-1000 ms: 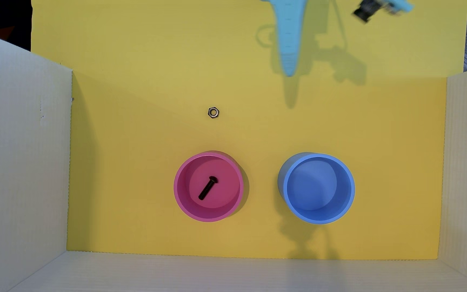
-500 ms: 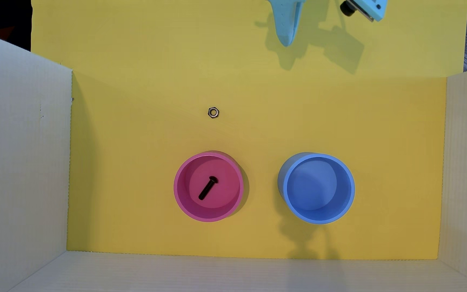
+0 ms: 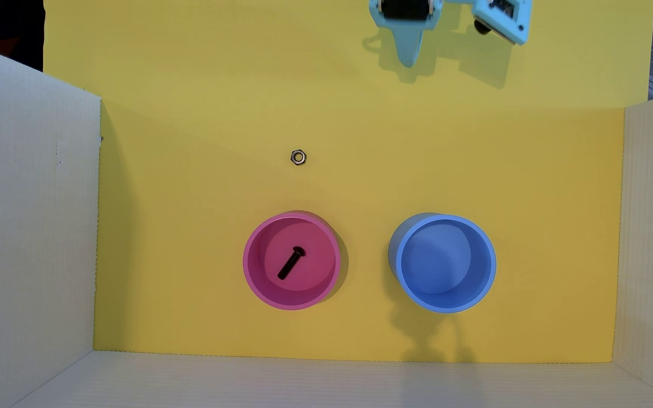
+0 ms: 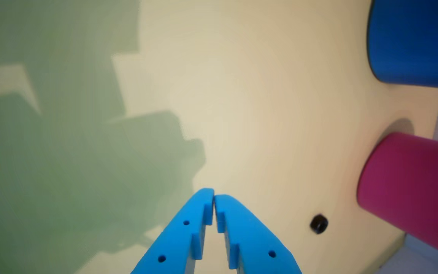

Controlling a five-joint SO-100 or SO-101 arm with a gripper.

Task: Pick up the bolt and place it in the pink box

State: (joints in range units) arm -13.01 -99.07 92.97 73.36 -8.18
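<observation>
The small black bolt (image 3: 291, 263) lies flat and diagonal on the bottom of the pink box (image 3: 252, 270), a round pink cup at the lower middle of the overhead view. The pink box also shows at the right edge of the wrist view (image 4: 409, 186); the bolt is hidden there. My light blue gripper (image 3: 409, 62) is at the top of the overhead view, far from the pink box. In the wrist view the gripper (image 4: 214, 196) has its fingertips touching, with nothing between them.
A silver hex nut (image 3: 298, 157) lies on the yellow floor above the pink box; it looks dark in the wrist view (image 4: 319, 223). A blue round cup (image 3: 403, 270) stands right of the pink one, but above it in the wrist view (image 4: 413, 42). White cardboard walls (image 3: 30, 219) enclose three sides.
</observation>
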